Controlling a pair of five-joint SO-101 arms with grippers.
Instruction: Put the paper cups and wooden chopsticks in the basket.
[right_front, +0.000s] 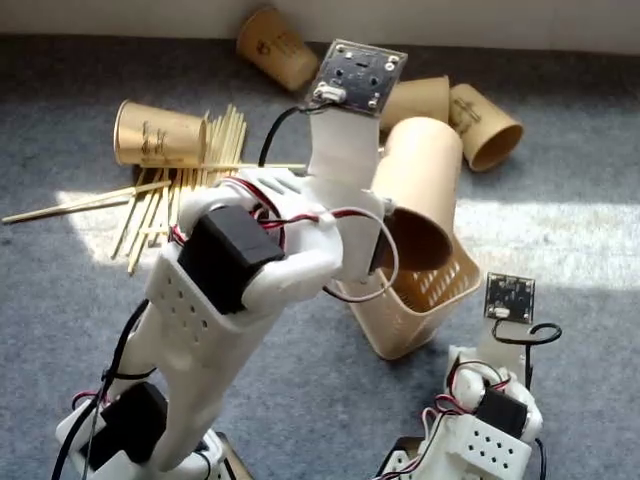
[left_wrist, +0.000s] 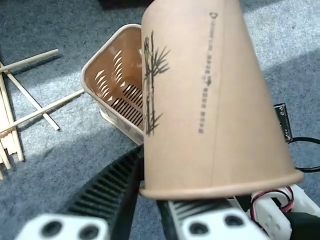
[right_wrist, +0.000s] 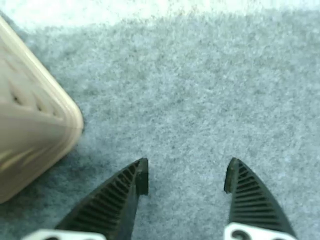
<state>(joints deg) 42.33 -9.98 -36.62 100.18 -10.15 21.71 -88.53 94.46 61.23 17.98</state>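
The left pincer (left_wrist: 150, 202) is seen clamped on a paper cup (left_wrist: 210, 100), which is gripped at its wide, open end. In the high view this cup is held tilted at the middle of the frame. Its mouth is turned towards the lower edge, and it is above the far side of the basket (right_front: 405, 325). The basket is tipped on the grey carpet (right_front: 330, 400), just right of centre, and its slotted wall is shown in the left wrist view. The right pincer (right_wrist: 185, 177) is held with its fingers apart and nothing between them. It is low over the bare carpet, with a corner of the basket just beside it.

Wooden chopsticks (right_front: 170, 195) are scattered in a loose heap at the upper left of the high view. A second cup (right_front: 160, 135) is laid on its side across them. A third cup (right_front: 278, 47) is lying at the top centre. A fourth cup (right_front: 415, 100) and a fifth cup (right_front: 485, 125) are lying side by side at the upper right, beyond the basket.
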